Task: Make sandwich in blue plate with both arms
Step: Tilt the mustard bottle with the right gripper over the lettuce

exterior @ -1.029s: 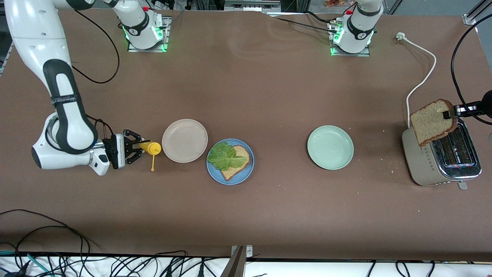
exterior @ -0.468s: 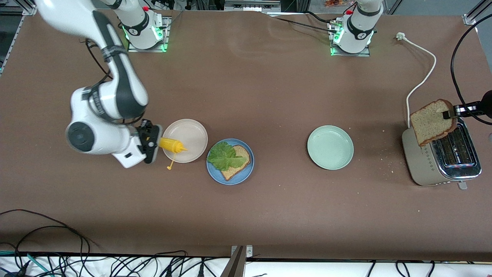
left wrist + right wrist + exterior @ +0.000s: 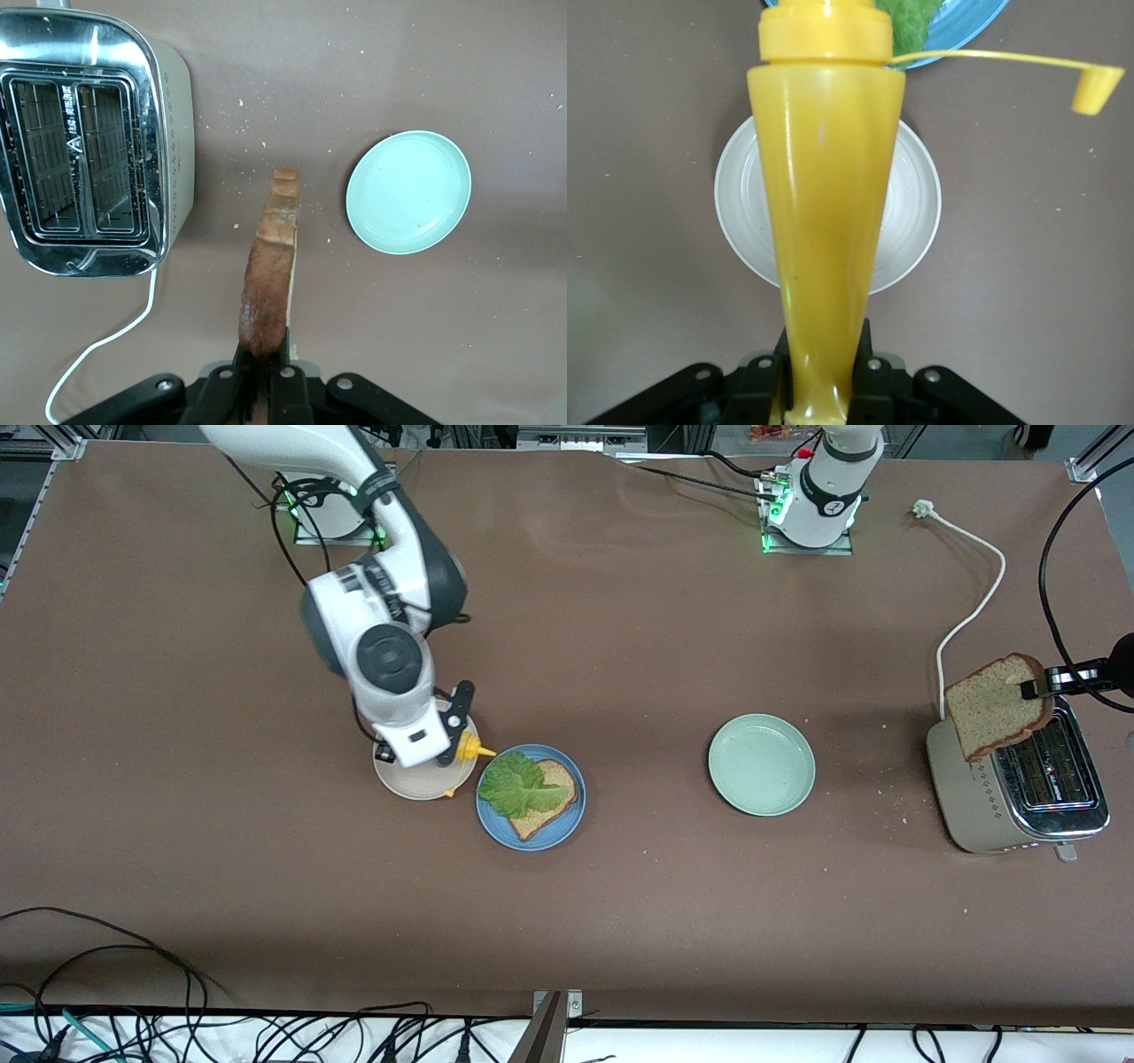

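The blue plate point(image 3: 569, 822) holds one slice of brown toast point(image 3: 551, 804) with a green lettuce leaf point(image 3: 516, 784) on top. Over the cream plate point(image 3: 409, 781) beside it, my right gripper point(image 3: 450, 735) is shut on a yellow squeeze bottle point(image 3: 824, 177). The bottle's nozzle point(image 3: 483, 752) points toward the lettuce, and its open cap point(image 3: 1097, 88) dangles on a strap. My left gripper point(image 3: 1032, 688) is shut on the second toast slice point(image 3: 997, 708) and holds it on edge above the toaster point(image 3: 1019, 806). The wrist view shows this slice point(image 3: 270, 274) edge-on between the fingers.
A pale green plate point(image 3: 762, 764) lies between the blue plate and the toaster. The toaster's white cord point(image 3: 970, 615) runs toward the left arm's base. Crumbs lie on the brown table around the toaster.
The right arm swung with the yellow bottle from the right arm's end of the table to over the cream plate, beside the blue plate. The left arm stayed still.
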{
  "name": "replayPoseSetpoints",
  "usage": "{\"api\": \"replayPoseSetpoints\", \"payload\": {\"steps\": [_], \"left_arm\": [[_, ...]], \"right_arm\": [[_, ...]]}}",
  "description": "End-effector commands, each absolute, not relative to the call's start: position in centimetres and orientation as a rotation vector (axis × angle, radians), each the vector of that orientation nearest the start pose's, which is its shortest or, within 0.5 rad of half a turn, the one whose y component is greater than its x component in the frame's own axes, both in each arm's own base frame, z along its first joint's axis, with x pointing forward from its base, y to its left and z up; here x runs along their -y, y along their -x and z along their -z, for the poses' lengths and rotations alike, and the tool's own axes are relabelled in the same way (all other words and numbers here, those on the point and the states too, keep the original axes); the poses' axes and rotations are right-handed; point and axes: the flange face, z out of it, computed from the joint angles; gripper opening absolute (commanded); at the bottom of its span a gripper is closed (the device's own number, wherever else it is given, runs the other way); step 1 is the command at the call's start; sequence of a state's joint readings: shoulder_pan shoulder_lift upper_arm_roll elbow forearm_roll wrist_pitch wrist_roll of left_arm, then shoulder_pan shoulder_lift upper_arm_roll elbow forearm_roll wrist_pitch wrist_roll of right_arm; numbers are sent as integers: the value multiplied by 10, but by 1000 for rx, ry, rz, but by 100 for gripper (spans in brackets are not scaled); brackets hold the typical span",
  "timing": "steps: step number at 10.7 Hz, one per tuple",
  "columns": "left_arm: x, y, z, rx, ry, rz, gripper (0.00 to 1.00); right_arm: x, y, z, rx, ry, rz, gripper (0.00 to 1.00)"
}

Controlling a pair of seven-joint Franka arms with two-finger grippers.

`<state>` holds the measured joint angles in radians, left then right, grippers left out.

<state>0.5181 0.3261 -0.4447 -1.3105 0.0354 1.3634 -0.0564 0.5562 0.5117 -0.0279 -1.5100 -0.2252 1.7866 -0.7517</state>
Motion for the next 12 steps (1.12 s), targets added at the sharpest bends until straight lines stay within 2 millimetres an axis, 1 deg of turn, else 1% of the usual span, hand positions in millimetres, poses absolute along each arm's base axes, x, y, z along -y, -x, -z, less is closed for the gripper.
{"api": "replayPoseSetpoints", "payload": {"steps": [1,3,6,7,9,12], "left_arm": [[-92,-611,-555,236,3222,-378,0],[-92,-612,-555,236,3221,-380,0],[-92,-612,-554,236,3222,-383,0],[-91,-611,-551,232,3220,-395,0],[-91,-611,-551,232,3221,-395,0],[-91,-611,-548,231,3220,-402,0]], "right_arm": [[-358,-573,-332,2269,2721,-523,0],[-358,-578,-306,2363,2768,-579,0],[-386,-560,-272,2419,2890,-576,0],[-397,-552,-262,2433,2901,-572,0],[-399,-550,-259,2441,2906,-572,0],[-397,-553,-257,2469,2931,-567,0]]}}
